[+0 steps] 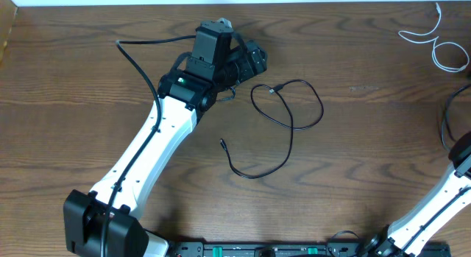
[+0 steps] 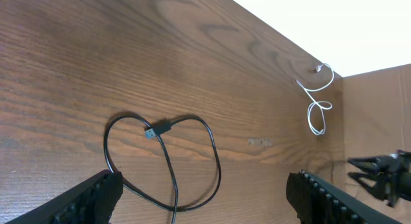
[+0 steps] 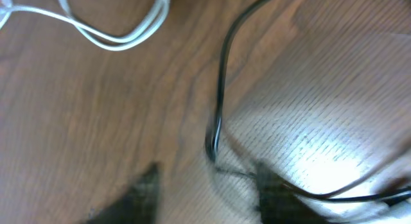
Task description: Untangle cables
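I judge the black cable [image 1: 292, 139] light and limp, best pinched near its plug [image 1: 273, 90]; left gripper [image 2: 204, 180] gapes empty, right gripper [image 3: 207, 185] too blurred to tell.

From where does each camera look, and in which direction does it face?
Overhead: above the table, facing straight down; both arms show, left arm and right arm.
Left wrist: well above the table, facing across it to the black cable; its fingers show.
Right wrist: close to the table, blurred; its dark fingers show.
Shared: all three see the white cable.
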{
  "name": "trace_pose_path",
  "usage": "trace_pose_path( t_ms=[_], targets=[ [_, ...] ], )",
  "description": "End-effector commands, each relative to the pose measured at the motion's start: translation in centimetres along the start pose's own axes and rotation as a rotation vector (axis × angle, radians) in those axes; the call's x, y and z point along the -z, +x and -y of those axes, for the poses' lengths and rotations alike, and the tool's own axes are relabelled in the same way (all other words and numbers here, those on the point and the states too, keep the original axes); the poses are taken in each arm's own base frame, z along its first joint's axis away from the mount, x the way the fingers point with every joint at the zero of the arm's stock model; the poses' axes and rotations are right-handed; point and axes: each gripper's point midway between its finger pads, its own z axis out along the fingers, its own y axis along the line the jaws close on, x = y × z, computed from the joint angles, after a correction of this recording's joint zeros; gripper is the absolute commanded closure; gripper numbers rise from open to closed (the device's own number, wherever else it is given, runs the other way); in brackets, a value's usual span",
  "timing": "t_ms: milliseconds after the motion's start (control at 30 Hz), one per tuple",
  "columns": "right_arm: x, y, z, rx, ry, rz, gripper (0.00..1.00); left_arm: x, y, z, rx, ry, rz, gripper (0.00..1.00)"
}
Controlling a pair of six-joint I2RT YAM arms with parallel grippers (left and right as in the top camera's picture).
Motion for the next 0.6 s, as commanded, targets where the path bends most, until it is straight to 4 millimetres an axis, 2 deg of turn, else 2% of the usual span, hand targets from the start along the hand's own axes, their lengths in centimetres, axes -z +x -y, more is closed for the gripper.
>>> trace_pose_path(
  t_ms=[0,167,300,400,467,567],
  targets=[
    [0.3,0.0,-0.4,0.004,-0.044,-0.012,0.44,0.0,-0.4,0.0,-0.024,-0.008,0.012,0.14],
    [2.9,1.2,-3.3,0.082,-0.195,-0.036,0.41,0.0,-0.4,0.0,-0.025,-0.008,0.012,0.14],
    [6.1,3.4,-7.4,0.244,-0.350,-0.049,0.41,0.0,-0.4,0.0,-0.091,-0.008,0.012,0.14],
    [8.8,5.8,-10.9,0.401,-0.464,-0.049,0.40,0.0,-0.3,-0.2,-0.159,-0.015,0.006,0.16],
    [10.7,8.3,-13.5,0.523,-0.525,-0.061,0.38,0.0,-0.3,-0.4,-0.170,-0.020,0.003,0.16],
    [11.6,11.4,-15.8,0.645,-0.540,-0.087,0.36,0.0,-0.4,-0.5,-0.179,-0.025,0.007,0.16]
  ],
)
